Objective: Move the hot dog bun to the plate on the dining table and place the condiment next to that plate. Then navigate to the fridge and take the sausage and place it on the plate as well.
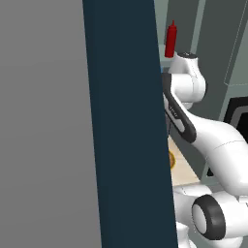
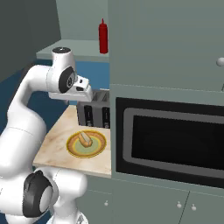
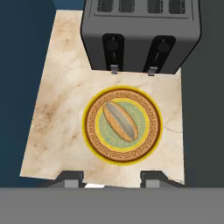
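Note:
The hot dog bun lies slantwise on a small golden-yellow dish with a greenish centre, on a beige marbled counter. My gripper hangs above the dish, open, with nothing between its fingertips. From the right base view the bun rests on that dish, below my hand. The condiment, a slim red bottle, stands upright on a grey-green ledge far behind, also seen past the arm as a red bottle. The plate, dining table, fridge and sausage are out of view.
A dark toaster stands right behind the dish, close to my hand. A built-in microwave and cabinet wall bound the counter on the right. A dark blue panel and grey wall block most of the left base view.

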